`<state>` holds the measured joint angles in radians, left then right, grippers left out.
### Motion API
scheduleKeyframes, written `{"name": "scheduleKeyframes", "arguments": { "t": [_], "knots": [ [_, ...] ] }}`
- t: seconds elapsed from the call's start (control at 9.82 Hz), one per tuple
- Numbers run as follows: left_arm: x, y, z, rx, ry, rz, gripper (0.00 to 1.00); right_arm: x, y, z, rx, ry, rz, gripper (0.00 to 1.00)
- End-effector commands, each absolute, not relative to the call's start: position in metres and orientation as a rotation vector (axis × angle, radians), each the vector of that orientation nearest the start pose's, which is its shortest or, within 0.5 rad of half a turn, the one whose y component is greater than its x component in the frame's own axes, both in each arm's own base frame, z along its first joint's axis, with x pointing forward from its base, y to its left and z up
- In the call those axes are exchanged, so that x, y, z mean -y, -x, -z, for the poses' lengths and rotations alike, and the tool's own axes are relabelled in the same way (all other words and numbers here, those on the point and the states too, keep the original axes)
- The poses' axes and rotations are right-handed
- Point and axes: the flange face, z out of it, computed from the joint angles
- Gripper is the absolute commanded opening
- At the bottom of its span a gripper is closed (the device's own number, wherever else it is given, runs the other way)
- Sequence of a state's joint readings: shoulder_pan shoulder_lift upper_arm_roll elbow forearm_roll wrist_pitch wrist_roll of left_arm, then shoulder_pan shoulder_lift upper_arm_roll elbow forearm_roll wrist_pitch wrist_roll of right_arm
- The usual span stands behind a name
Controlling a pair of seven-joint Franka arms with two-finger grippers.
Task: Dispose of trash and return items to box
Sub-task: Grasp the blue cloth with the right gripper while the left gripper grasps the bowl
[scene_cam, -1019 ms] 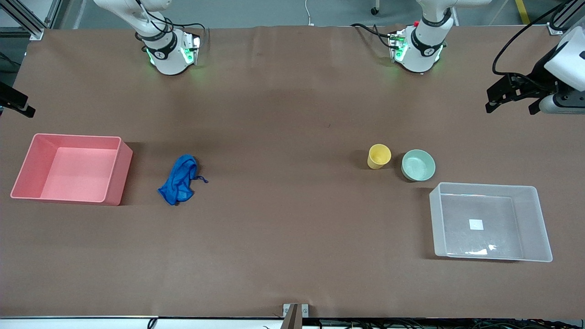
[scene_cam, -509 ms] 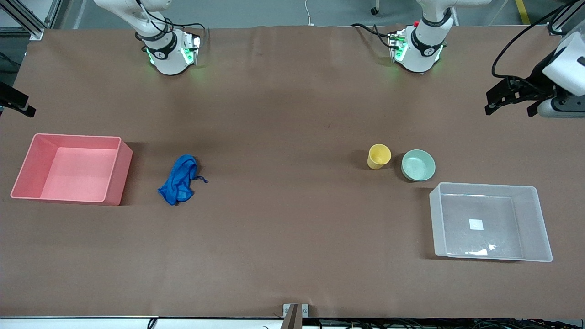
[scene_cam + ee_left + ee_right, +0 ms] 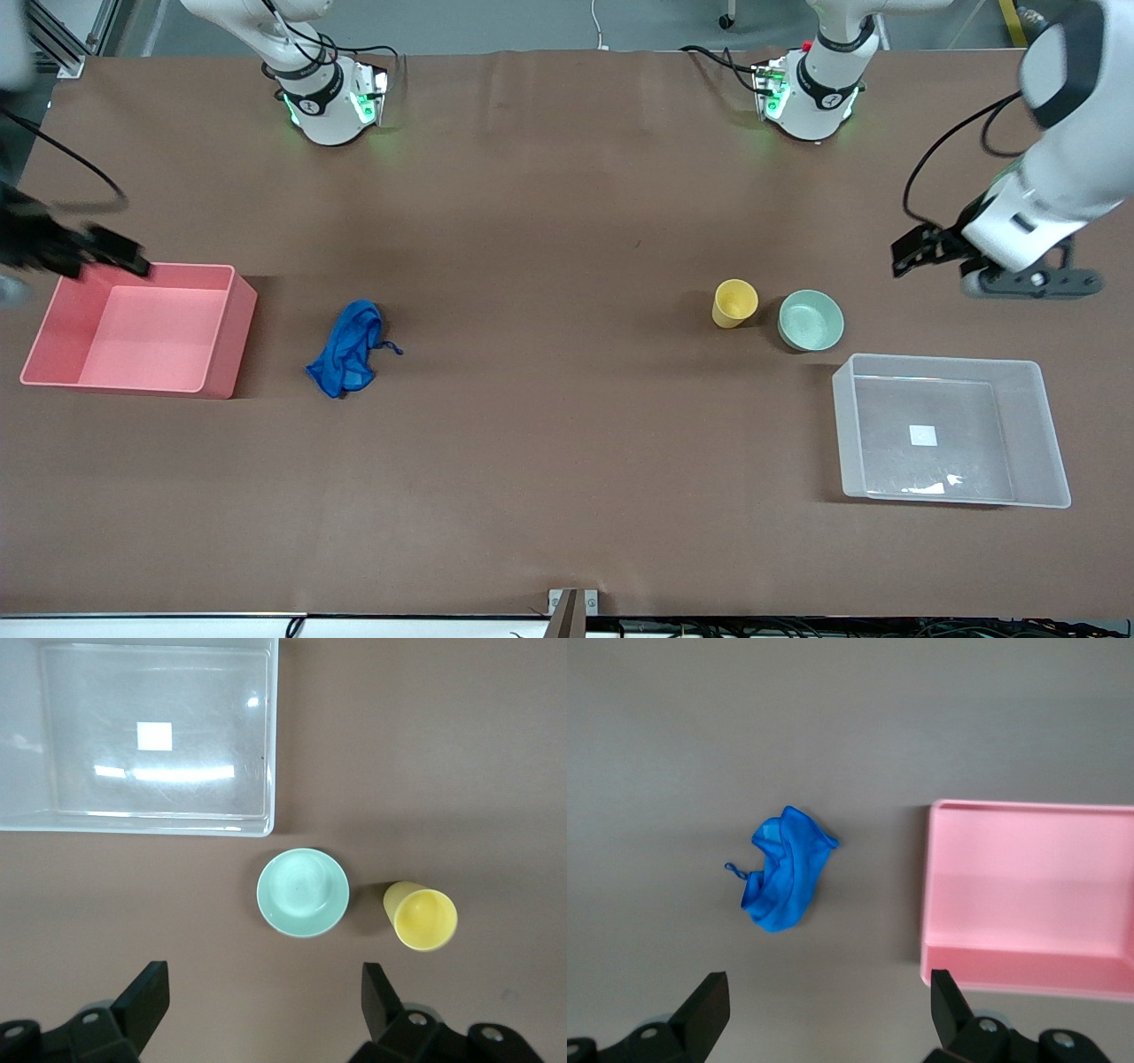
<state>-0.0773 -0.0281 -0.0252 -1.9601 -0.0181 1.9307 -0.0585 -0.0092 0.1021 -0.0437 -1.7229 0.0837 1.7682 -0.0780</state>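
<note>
Blue trash (image 3: 347, 347) lies at three o'clock of the pink tub (image 3: 142, 326); cup (image 3: 734, 302) and bowl (image 3: 811, 320) sit at eleven o'clock of the box (image 3: 950, 429). Left gripper (image 3: 264, 1003) hangs spread above the bowl (image 3: 303, 892). Right gripper (image 3: 829, 1012) hangs spread near the trash (image 3: 787, 870).

I have the left gripper (image 3: 912, 251) hanging open in the air over the table (image 3: 567, 221) at its own end; the right gripper (image 3: 133, 263), open too, hangs at the other end.
</note>
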Motion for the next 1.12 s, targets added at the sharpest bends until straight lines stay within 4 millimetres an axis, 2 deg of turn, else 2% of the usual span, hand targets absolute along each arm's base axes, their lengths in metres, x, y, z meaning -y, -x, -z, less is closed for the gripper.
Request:
{"name": "scheduleKeyframes", "arguments": {
  "t": [0.0, 0.2, 0.31, 0.51, 0.71, 0.81, 0.92, 1.02],
  "knots": [
    [0.044, -0.515, -0.400, -0.082, 3.141, 0.012, 0.93, -0.012, -0.592, -0.400, 0.066, 3.045, -0.150, 1.00],
    [0.038, -0.501, -0.339, -0.071, 3.143, 0.046, 0.92, -0.051, -0.584, -0.289, 0.100, 3.051, -0.127, 1.00],
    [0.037, -0.496, -0.315, -0.066, 3.143, 0.024, 0.91, -0.068, -0.577, -0.249, 0.062, 3.058, -0.078, 1.00],
    [0.033, -0.486, -0.270, -0.054, 3.143, 0.062, 0.90, -0.074, -0.569, -0.205, 0.044, 3.063, -0.047, 1.00],
    [0.029, -0.489, -0.233, -0.034, 3.142, 0.079, 0.88, -0.076, -0.555, -0.179, 0.046, 3.066, 0.002, 1.00],
    [0.030, -0.489, -0.215, -0.018, 3.143, 0.087, 0.87, -0.076, -0.549, -0.174, 0.045, 3.067, 0.002, 0.99],
    [0.029, -0.489, -0.199, -0.015, 3.142, 0.094, 0.83, -0.079, -0.543, -0.170, 0.054, 3.068, -0.021, 0.77],
    [0.028, -0.489, -0.189, -0.013, 3.142, 0.075, 0.68, -0.081, -0.544, -0.173, 0.059, 3.067, -0.022, 0.33]
  ]
}}
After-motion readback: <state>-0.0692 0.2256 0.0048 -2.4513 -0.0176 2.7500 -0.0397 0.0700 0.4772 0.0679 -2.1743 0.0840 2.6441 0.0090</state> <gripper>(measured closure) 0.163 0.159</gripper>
